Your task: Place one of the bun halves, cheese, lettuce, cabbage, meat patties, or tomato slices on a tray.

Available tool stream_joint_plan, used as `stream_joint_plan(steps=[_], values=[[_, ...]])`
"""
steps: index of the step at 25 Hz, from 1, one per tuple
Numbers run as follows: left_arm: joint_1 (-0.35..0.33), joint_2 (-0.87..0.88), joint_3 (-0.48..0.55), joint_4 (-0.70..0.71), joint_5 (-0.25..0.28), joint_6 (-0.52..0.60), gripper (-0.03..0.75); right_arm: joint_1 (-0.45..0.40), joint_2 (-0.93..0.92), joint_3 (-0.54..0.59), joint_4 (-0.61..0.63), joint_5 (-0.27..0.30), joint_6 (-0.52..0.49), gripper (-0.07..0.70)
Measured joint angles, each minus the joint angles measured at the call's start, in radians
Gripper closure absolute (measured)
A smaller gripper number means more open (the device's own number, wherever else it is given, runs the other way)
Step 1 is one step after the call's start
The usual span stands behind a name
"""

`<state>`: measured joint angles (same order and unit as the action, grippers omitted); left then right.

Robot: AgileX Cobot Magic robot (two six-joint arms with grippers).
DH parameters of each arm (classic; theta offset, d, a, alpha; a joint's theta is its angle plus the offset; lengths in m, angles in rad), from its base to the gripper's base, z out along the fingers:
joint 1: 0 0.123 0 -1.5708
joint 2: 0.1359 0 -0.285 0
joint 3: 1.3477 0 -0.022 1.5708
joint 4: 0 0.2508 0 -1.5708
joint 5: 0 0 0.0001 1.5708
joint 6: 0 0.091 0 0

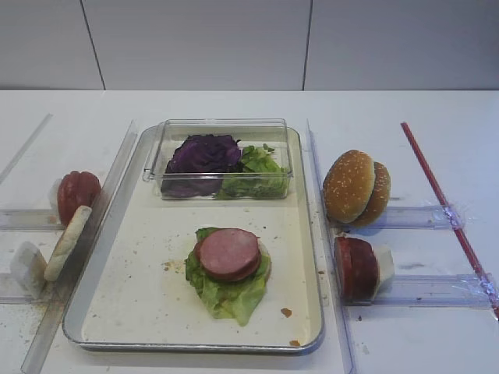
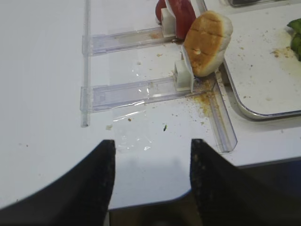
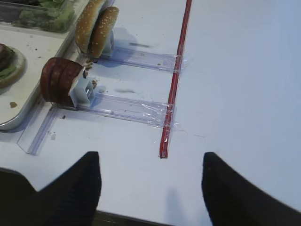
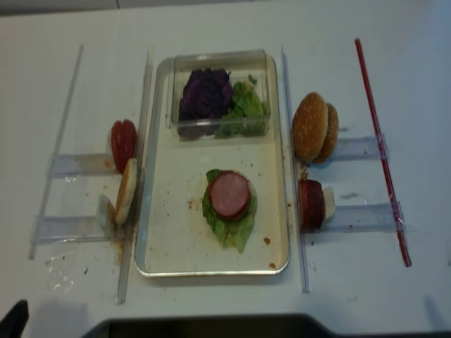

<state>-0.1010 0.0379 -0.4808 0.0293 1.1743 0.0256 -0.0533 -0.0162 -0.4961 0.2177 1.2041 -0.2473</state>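
Note:
The metal tray (image 1: pixel 140 312) lies in the middle of the table. On it a meat patty (image 1: pixel 228 253) rests on a lettuce leaf (image 1: pixel 230 296) with a bun edge showing beneath. Cabbage (image 1: pixel 203 153) and more lettuce (image 1: pixel 257 171) fill a clear box (image 1: pixel 226 128) at the tray's back. Right of the tray, sesame bun halves (image 1: pixel 355 187) and upright meat patties (image 1: pixel 355 269) stand in racks. Left of it stand tomato slices (image 1: pixel 78 195) and a plain bun half (image 1: pixel 66 243). My right gripper (image 3: pixel 150 162) is open over bare table. My left gripper (image 2: pixel 153 146) is open near the table's front edge.
Clear plastic rack rails (image 3: pixel 131 106) run along both sides of the tray. A red stick (image 1: pixel 440 195) is taped across the right rails. Crumbs lie by the left rack (image 2: pixel 202 99). The table's front edge (image 2: pixel 155 200) is just under the left gripper.

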Motion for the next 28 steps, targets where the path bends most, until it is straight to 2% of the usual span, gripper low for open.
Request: stream_joint_plan(steps=[3, 7, 28], values=[[0.0, 0.0, 0.0, 0.0, 0.0, 0.0, 0.367, 0.0, 0.0, 0.023, 0.002, -0.033, 0.0, 0.168], [0.0, 0.0, 0.0, 0.0, 0.0, 0.0, 0.367, 0.0, 0.0, 0.027, 0.002, -0.049, 0.0, 0.174], [0.0, 0.0, 0.0, 0.0, 0.0, 0.0, 0.367, 0.0, 0.0, 0.027, 0.002, -0.049, 0.0, 0.175]])
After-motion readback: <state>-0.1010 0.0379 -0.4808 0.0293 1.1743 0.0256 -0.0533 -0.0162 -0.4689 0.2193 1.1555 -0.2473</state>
